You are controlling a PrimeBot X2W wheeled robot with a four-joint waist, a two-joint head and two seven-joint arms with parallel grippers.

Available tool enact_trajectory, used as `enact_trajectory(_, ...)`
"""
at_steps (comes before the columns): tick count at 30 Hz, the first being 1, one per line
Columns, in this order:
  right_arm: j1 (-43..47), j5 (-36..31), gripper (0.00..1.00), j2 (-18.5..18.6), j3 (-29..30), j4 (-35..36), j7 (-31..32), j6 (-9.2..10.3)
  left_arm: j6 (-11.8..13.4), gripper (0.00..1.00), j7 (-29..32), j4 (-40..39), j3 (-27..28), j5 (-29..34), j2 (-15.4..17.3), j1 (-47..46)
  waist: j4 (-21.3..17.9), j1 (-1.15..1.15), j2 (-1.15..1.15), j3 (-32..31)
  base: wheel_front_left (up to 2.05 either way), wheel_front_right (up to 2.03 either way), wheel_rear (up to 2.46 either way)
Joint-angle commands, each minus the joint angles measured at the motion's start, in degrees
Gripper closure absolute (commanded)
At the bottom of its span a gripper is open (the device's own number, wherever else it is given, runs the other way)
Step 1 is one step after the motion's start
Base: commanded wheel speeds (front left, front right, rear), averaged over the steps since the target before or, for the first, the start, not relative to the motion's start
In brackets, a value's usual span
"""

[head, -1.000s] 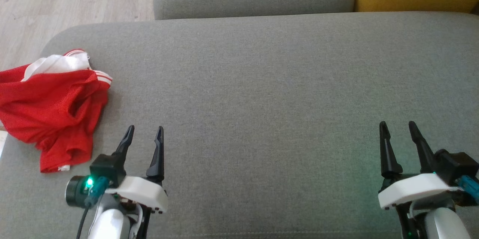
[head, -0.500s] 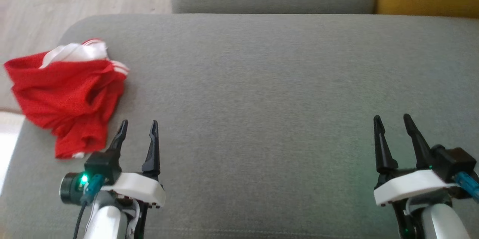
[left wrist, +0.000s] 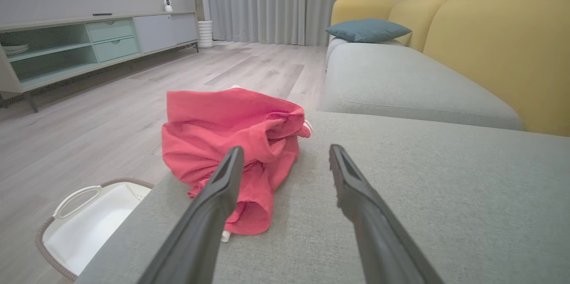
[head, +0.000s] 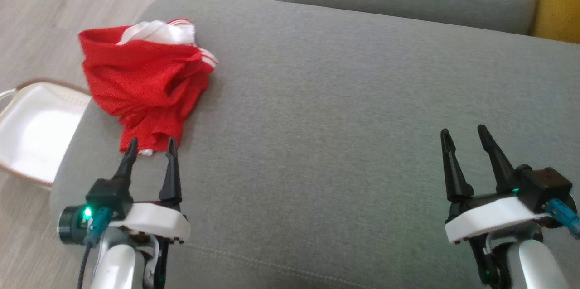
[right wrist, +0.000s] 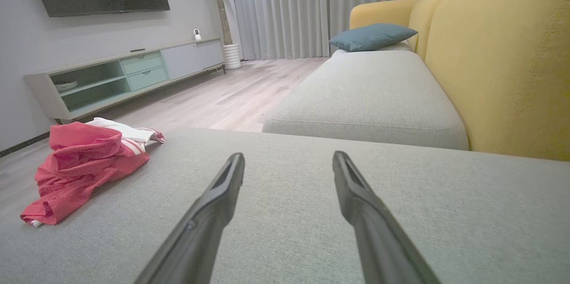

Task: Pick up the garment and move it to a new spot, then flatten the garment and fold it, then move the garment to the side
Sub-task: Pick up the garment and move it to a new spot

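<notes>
garment, crumpled red, lies at the far left edge of the cushion, long axis near to far. left gripper, spread and empty, points at its near hem; right gripper, spread too, sits well apart rightward.

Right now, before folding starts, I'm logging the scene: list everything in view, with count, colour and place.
crumpled red mesh garment: one, red with white trim, near cushion's left end
grey fabric seat cushions: two, grey, one near, one beyond
yellow sofa backrest: one, yellow, right of cushions
teal throw pillow: one, teal, sofa's far end
white brown-rimmed basket: one, white and brown, floor left of sofa
low media cabinet: one, pale green and whitish, left wall
left gripper: one, dark, open, near the garment
right gripper: one, dark, open, over bare cushion
</notes>
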State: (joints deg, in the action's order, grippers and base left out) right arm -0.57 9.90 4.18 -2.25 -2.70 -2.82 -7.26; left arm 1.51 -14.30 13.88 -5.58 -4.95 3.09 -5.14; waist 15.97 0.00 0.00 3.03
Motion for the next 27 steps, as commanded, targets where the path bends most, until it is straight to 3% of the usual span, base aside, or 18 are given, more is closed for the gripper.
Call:
enact_trajectory(1,-1.59,-0.40,0.00,0.52,-1.53,2.26,0.30,-0.23,0.08,0.00,-0.70,-2.34,2.17,0.48,0.29,-3.20,1.09,0.00,0.00,0.24,0.00,0.00,0.00)
enact_trajectory(16,-2.65,-0.91,0.00,1.22,-1.87,3.79,2.09,-0.23,0.59,0.00,-0.70,-4.29,3.27,1.26,0.10,-4.69,2.22,0.00,0.00,3.15,0.00,0.00,0.00)
enact_trajectory(22,-4.82,-1.26,0.00,3.08,-1.69,6.02,3.87,-0.23,0.11,0.00,-0.70,-4.00,3.27,1.11,0.02,-10.70,1.44,0.00,0.00,8.45,0.00,0.00,0.00)
enact_trajectory(27,-6.87,-1.40,0.00,5.21,-1.50,8.38,5.80,-0.23,-1.09,0.00,-0.70,0.95,3.31,0.92,0.33,-17.59,0.41,0.00,0.00,13.70,0.00,0.00,0.00)
